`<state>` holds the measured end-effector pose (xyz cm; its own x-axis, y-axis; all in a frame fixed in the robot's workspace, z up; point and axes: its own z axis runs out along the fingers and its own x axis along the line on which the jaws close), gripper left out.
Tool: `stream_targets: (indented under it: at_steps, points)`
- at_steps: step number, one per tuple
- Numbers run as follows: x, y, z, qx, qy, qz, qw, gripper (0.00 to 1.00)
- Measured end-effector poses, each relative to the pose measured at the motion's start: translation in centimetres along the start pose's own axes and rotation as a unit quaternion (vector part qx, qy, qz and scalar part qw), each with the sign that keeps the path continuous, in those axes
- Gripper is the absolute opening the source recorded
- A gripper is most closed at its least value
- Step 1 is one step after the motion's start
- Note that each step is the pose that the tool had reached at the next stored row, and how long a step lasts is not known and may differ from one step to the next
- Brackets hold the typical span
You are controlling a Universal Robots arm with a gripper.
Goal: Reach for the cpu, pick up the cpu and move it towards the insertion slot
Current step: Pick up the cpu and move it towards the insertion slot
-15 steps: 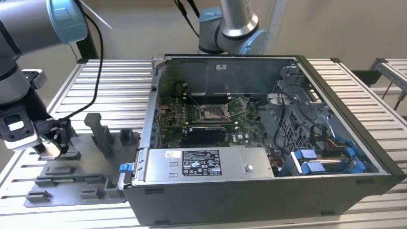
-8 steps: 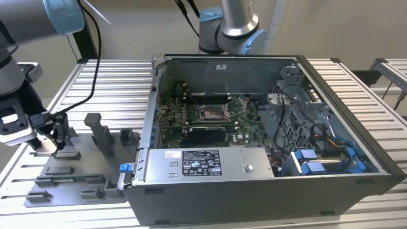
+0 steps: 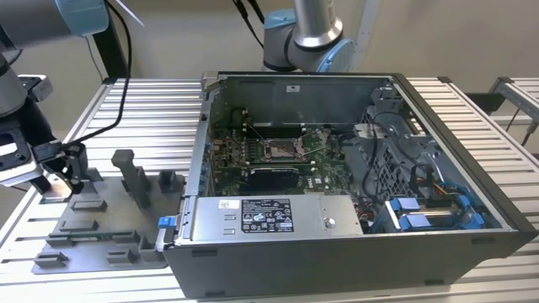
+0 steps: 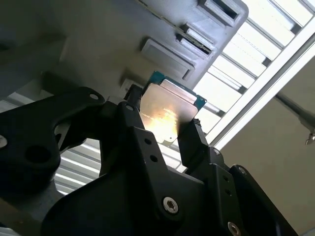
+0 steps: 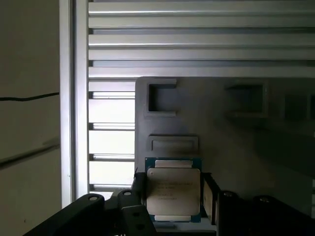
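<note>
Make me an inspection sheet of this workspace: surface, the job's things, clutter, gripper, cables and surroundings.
Surface: slatted metal table, carrying an open computer case and a grey fixture plate.
Job's things: the cpu sits between the gripper's fingers, over the fixture plate. The insertion slot is on the board inside the case, well apart from the cpu.
Clutter: upright grey blocks on the fixture plate.
Gripper: the gripper is shut on the cpu, at the exterior view's left.
Cables: a black cable hangs by the arm; wires lie inside the case.
Surroundings: another arm's base behind the case; pale wall.
</note>
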<state>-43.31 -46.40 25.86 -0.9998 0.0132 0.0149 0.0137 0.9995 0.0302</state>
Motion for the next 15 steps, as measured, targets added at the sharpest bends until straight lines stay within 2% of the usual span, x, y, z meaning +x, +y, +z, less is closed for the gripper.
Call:
stream_targets:
  at_steps: [11,15]
  points:
    - [0.02,0.03,-1.09,0.0043,0.0000,0.000,0.99999,0.00]
    - [0.02,0.05,-1.53,0.0044,0.0000,0.000,0.99999,0.00]
